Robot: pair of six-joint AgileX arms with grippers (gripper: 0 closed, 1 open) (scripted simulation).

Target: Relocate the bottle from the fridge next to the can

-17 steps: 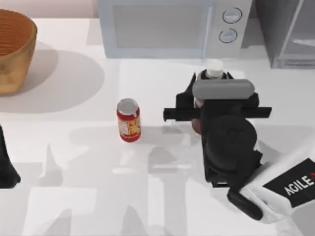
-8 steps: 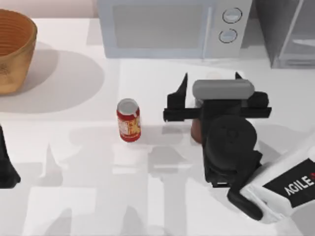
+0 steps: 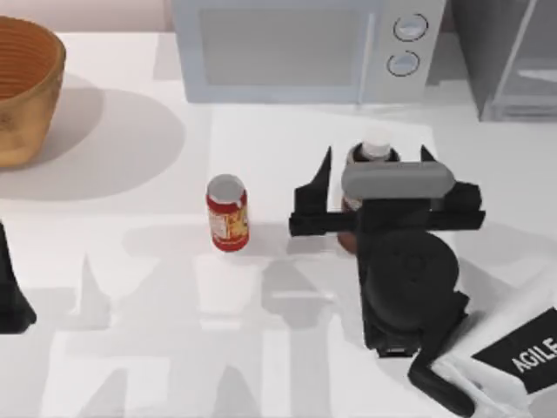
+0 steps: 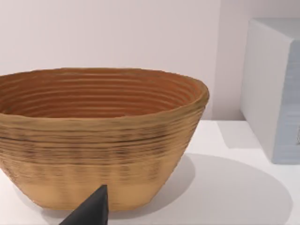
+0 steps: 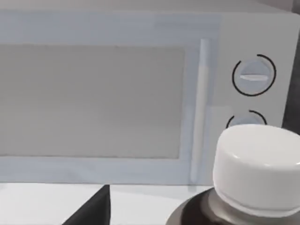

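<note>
The bottle (image 3: 375, 149) stands upright on the table, its white cap and brown shoulder showing, well right of the red can (image 3: 227, 212). My right gripper (image 3: 375, 157) is open, with a black finger on each side of the bottle and apart from it. In the right wrist view the bottle's cap (image 5: 257, 164) is close at hand, with one fingertip (image 5: 96, 206) off to the side. The fridge (image 3: 513, 61) is at the back right corner. My left gripper (image 3: 10, 300) is parked at the left edge, open, one of its fingertips (image 4: 91, 211) facing the basket.
A light-grey microwave (image 3: 296, 48) with two round knobs stands at the back, just behind the bottle. A woven basket (image 3: 26, 87) sits at the back left. Bare table lies between the can and the bottle and along the front.
My right gripper was shut on the bottle a second ago. It has opened wide and drawn back a little toward the table's front, so the cap shows again. The can has not moved.
</note>
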